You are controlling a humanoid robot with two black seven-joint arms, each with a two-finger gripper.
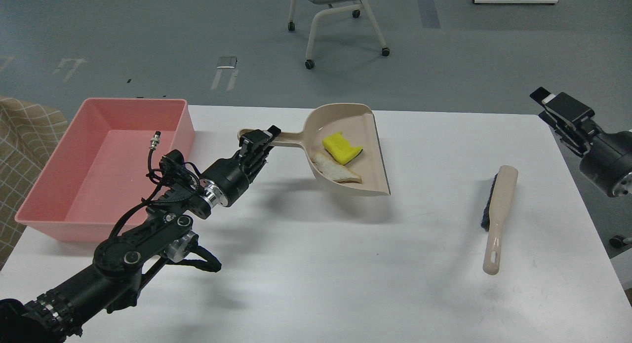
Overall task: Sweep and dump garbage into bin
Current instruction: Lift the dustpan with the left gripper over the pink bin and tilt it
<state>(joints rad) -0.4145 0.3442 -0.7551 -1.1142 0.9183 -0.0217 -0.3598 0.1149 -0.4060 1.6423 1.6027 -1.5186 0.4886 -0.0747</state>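
The pink bin (106,165) stands at the table's left. My left gripper (259,138) is shut on the long handle of the beige dustpan (368,150) and holds it a little above the table. In the pan lie the yellow sponge (339,147) and the white bread slice (335,171). My right gripper (555,106) is raised off the table's right edge, empty and apart from the beige brush (496,214); its fingers are seen from the side.
The brush lies on the white table (316,264) at the right. A chair (335,17) stands on the floor behind the table. A checked cloth (19,150) is at the far left.
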